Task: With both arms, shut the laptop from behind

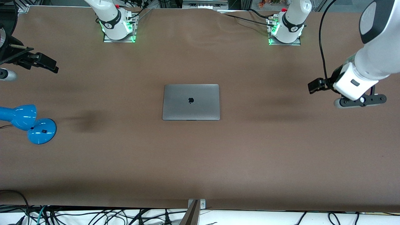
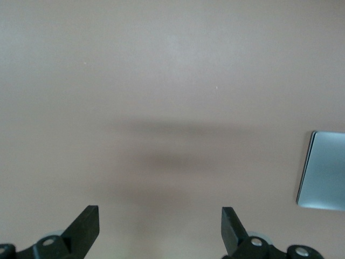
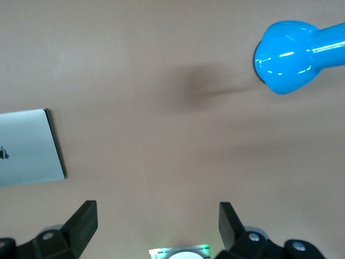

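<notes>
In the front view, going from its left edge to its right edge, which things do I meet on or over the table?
Right gripper over the table edge → blue lamp → closed laptop → left gripper, up in the air.

left gripper (image 2: pixel 160 229): raised at left arm's table end, fingers spread
right gripper (image 3: pixel 158 226): raised at right arm's table end, fingers spread

We've got two chunky white arms (image 1: pixel 372 53) with black joint caps, black cables trailing off them, green lights glowing at the bases (image 1: pixel 118 32). Each black pincer (image 2: pixel 160 232) has wedge-shaped fingers (image 3: pixel 83 221) with small silver screws.
</notes>
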You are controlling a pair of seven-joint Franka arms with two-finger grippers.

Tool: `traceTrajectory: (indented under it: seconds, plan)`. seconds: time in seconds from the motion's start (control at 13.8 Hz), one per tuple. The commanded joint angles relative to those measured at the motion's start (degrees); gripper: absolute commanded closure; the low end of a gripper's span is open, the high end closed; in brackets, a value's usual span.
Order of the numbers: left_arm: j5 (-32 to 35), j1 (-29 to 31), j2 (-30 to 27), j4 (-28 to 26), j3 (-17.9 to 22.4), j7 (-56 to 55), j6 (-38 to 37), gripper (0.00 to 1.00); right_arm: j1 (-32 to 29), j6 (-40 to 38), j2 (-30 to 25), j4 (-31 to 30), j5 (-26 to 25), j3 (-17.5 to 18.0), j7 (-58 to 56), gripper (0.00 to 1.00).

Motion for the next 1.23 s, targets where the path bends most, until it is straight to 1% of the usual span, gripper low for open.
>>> traceTrajectory:
  seconds: [0.0, 0.15, 0.22, 0.29, 0.44, 0.58, 0.73, 0.87, 1.02, 1.16]
  plan:
    - [-1.16, -1.26, -9.32, -10.07, 1.04, 1.64, 2.43, 0.00, -0.79, 2.30, -1.10, -2.22, -0.14, 0.27, -3.44, 0.00]
    - [-1.16, -2.40, -14.06, -16.03, 0.95, 1.37, 4.26, 0.00, -0.79, 3.01, -1.10, -2.84, -0.14, 0.27, -2.83, 0.00]
    - [-1.16, -2.92, -15.48, -17.80, 0.95, 1.37, 5.24, 0.00, -0.79, 3.27, -1.02, -2.93, -0.22, 0.27, -2.56, 0.00]
    - [-1.25, -3.02, -15.58, -17.73, 0.95, 1.29, 5.25, 0.00, -0.79, 3.62, -0.84, -2.93, -0.22, 0.27, -2.56, 0.00]
    - [-1.25, -3.19, -13.66, -14.23, 1.13, 1.99, 3.15, 0.00, -0.71, 5.81, -0.84, -3.19, -0.22, 0.27, -2.38, 0.00]
    - [-1.16, -3.10, -10.85, -9.93, 1.74, 5.40, -0.28, 0.00, -0.71, 6.52, -0.75, -3.37, -0.14, 0.45, -2.38, 0.00]
    - [-0.98, -3.10, -8.48, -7.02, 1.74, 6.65, -0.73, 0.00, -0.71, 10.37, -0.66, -4.33, -0.14, 0.54, -2.38, 0.00]
    - [-0.72, -3.19, -7.94, -6.66, 1.83, 7.61, -0.64, 0.00, -0.62, 11.36, -0.58, -4.60, -0.05, 0.71, -2.38, 0.00]
    - [-0.72, -3.19, -6.28, -4.21, 1.83, 8.23, -0.64, 0.00, -0.62, 11.19, -0.66, -4.42, 0.04, 1.59, -2.38, 0.00]
    - [-1.07, -3.19, -4.95, -1.92, 1.83, 9.37, -0.56, 0.00, -0.62, 11.27, -0.58, -4.42, 0.04, 2.29, 1.54, 0.00]
